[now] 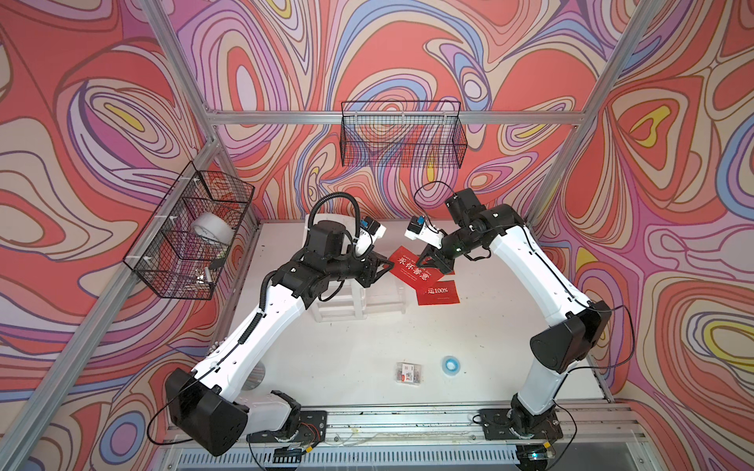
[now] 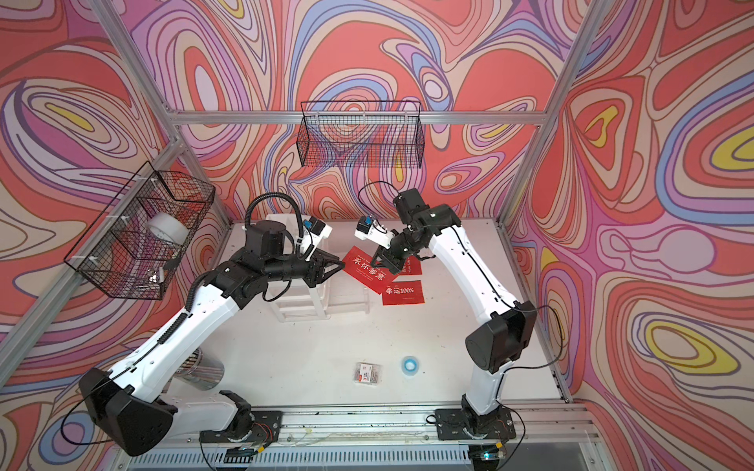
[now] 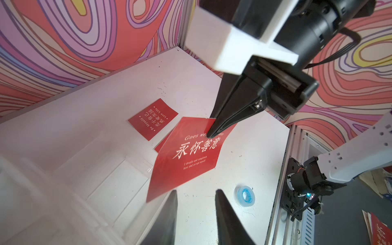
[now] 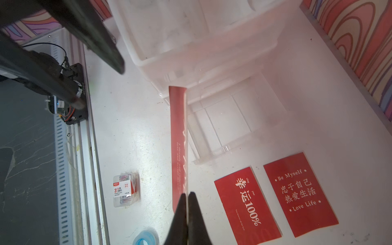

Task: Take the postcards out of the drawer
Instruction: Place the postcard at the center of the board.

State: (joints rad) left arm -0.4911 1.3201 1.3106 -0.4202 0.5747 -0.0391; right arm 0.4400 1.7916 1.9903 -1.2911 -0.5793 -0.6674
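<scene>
White tabletop (image 1: pixel 347 359), swirl-print walls. Right gripper (image 4: pixel 186 195) pinches third postcard (image 1: pixel 412 271), raised just right of the empty-looking drawer (image 4: pixel 222 123). Two postcards (image 4: pixel 247 201) lie flat further right. Left gripper (image 3: pixel 196 191) part-open, empty. Likely next: left gripper takes the card, right releases.

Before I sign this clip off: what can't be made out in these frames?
- Drawer unit: mostly under the left arm in both top views; blurred in the wrist views.
- Held card: edge-on in the right wrist view, face unreadable.
- "Be Myself" card: largely behind the right gripper in both top views.
- Clip box: label too small in the top views.
</scene>
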